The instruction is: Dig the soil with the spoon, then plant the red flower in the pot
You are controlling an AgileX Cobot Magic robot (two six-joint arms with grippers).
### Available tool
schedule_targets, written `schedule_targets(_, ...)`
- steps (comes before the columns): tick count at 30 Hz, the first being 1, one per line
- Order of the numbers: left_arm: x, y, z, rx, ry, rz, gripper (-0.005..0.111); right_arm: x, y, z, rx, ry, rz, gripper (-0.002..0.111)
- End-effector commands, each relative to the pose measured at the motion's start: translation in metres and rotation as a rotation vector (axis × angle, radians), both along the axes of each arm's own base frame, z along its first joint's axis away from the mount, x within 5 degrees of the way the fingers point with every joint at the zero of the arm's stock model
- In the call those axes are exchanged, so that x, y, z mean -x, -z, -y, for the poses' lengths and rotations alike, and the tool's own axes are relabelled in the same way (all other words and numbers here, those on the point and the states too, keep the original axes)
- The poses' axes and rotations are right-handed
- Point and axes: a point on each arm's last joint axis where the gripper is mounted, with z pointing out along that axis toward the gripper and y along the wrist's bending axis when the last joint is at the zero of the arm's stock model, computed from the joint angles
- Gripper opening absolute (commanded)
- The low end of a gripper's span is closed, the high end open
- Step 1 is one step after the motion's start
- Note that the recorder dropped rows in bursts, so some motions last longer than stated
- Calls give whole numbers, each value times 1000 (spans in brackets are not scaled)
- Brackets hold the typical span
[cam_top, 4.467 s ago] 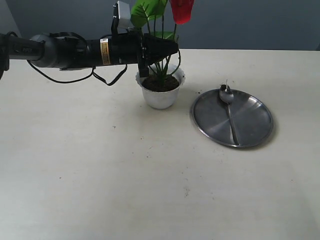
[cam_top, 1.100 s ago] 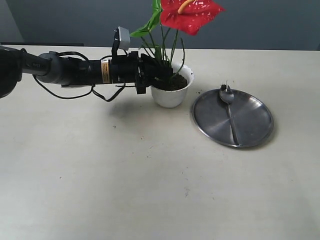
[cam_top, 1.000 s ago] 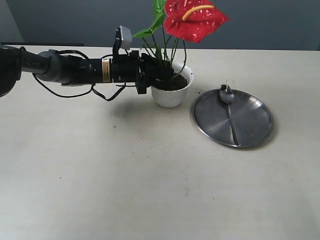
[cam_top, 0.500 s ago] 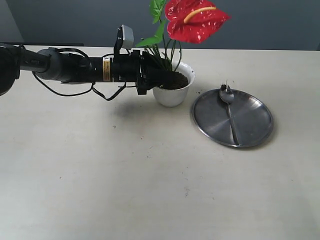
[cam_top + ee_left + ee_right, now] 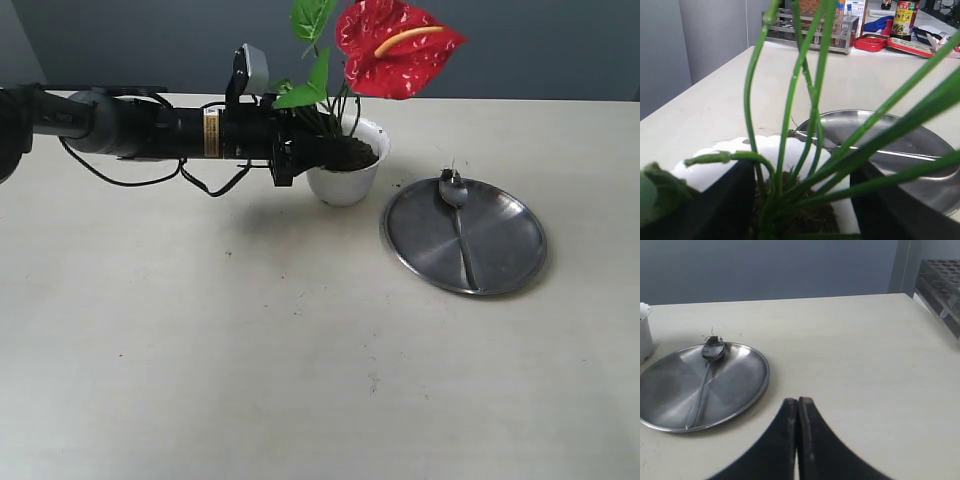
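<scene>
In the exterior view we see a cream table [image 5: 250, 350] with a few dark specks, set before a blue-grey wall [image 5: 550, 40]. The left hand [image 5: 325, 152] reaches from 9 o'clock to the rim of the pot [image 5: 345, 188]. The pot holds the soil [image 5: 357, 156] and the red flower [image 5: 395, 45], whose bloom stands high at 12 o'clock. At 4 o'clock of the pot a steel plate [image 5: 510, 250] carries the spoon [image 5: 460, 235], apart from that hand.

In the left wrist view a rack [image 5: 815, 30] with bottles stands at the table's far end. The dark fingers [image 5: 715, 210] stand apart on either side of the green stems [image 5: 790, 100], gripping nothing. Whether they brush the pot we cannot tell.

In the right wrist view the right hand [image 5: 798, 407] hovers over bare table, pressed closed and empty, with the plate and spoon near.
</scene>
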Motion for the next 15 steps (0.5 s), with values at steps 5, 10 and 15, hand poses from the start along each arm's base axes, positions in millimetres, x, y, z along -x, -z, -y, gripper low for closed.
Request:
schedule_targets(5, 0, -7, -5, 28, -5, 19, 55, 0, 0, 0, 5, 5, 9, -1)
schedule_targets(10, 0, -8, -5, 27, -6, 28, 56, 0, 0, 0, 5, 5, 9, -1)
schedule_targets(15, -1, -11, -5, 30, -8, 32, 66, 0, 0, 0, 5, 5, 9, -1)
